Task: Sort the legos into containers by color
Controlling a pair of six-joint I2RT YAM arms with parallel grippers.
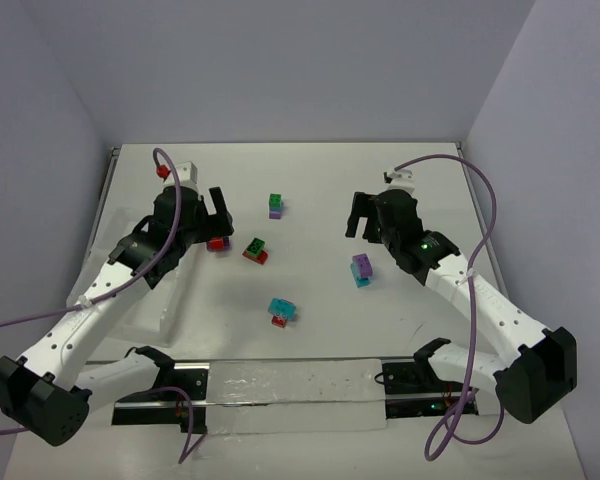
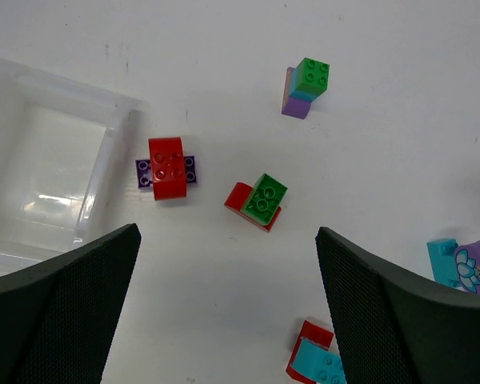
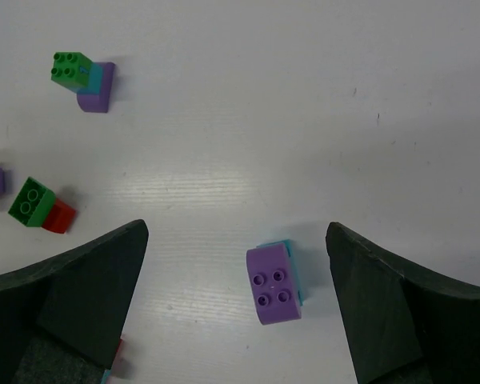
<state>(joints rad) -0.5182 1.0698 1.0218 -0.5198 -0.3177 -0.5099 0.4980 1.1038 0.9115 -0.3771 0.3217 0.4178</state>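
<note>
- The white surface [image 1: 310, 180] is seen carrying everything.
- The clear tray [image 2: 116, 152] is spotted at the left; its dividers can hardly be made out.
- The left claw [image 2: 228, 232] is held spread wide, nothing gripped, with a red-on-purple pair [image 2: 166, 166] lying just beside the tray's corner.
- The right claw [image 3: 237, 226] is likewise released, a purple-on-cyan pair [image 3: 274, 284] framed between its fingers.
- Scattered between the claws: green-on-red [image 2: 262, 198], green-on-cyan-on-purple [image 2: 306, 84], cyan-on-red [image 1: 281, 311].

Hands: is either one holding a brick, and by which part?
Nothing is held. The left hand and right hand are both open with nothing between the fingers. The purple-on-cyan brick lies untouched below the right hand.
</note>
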